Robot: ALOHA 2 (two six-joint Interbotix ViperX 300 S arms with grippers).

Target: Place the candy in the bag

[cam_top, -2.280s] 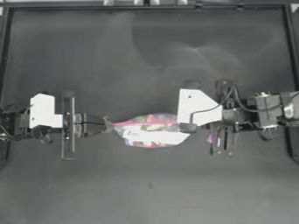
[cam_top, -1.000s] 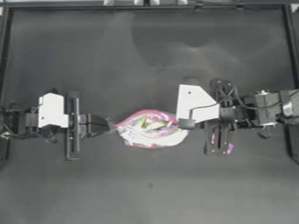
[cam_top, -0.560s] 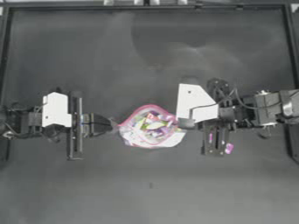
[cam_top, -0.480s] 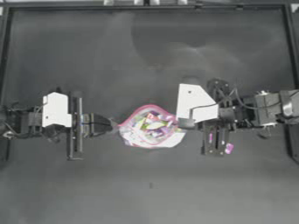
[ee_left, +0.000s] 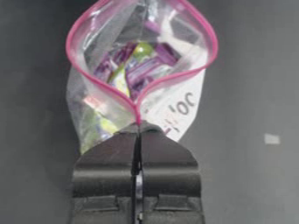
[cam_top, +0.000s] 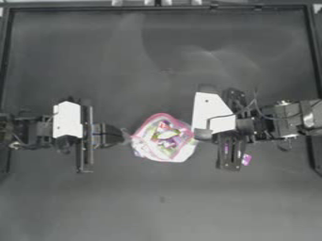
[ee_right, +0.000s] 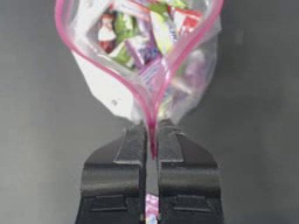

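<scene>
Both grippers are clamped on the clear plastic zip bag (cam_top: pixel 162 139) with its pink seal strip: the left gripper (ee_left: pixel 138 127) on one end of the strip, the right gripper (ee_right: pixel 152 129) on the opposite end. Its mouth is thereby held open at mid-table. Colourful wrapped sweets (ee_left: pixel 135 65) are seen inside. One small pink-wrapped candy (cam_top: pixel 246 160) lies on the dark table (cam_top: pixel 164 61) beside the right arm.

The bag (ee_left: pixel 140 61) is thin, clear, shiny plastic with a smooth pink seal strip. The sweets inside have glossy wrappers. Both end effectors, left (ee_left: pixel 139 131) and right (ee_right: pixel 152 131), look like dull black plastic. The desk (cam_top: pixel 157 66) is dark and matt.
</scene>
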